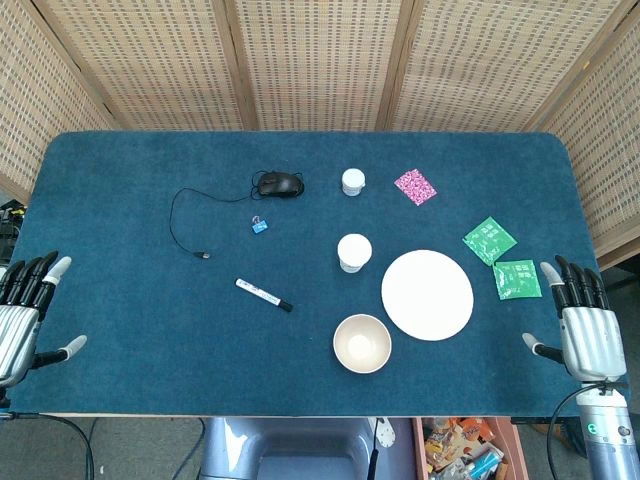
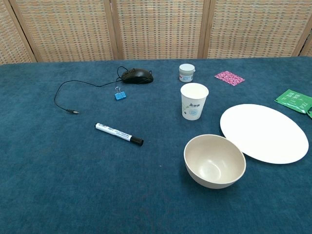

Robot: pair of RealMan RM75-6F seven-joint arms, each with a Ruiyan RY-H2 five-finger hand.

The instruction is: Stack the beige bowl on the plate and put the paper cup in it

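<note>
A beige bowl (image 1: 362,343) (image 2: 214,161) stands upright and empty on the blue table, just left of a white plate (image 1: 427,295) (image 2: 263,132). Behind the bowl stands a white paper cup (image 1: 354,253) (image 2: 194,101), upright. My left hand (image 1: 25,315) is at the table's left front edge, fingers apart, holding nothing. At the right front edge my right hand (image 1: 583,322) is likewise spread and empty. Both hands are far from the bowl and cup. The chest view shows neither hand.
A black marker (image 1: 264,295) (image 2: 119,134) lies left of the bowl. Farther back are a black mouse (image 1: 280,184) with its cable, a blue binder clip (image 1: 260,226), a small white jar (image 1: 353,181), a pink packet (image 1: 415,186) and two green packets (image 1: 503,260).
</note>
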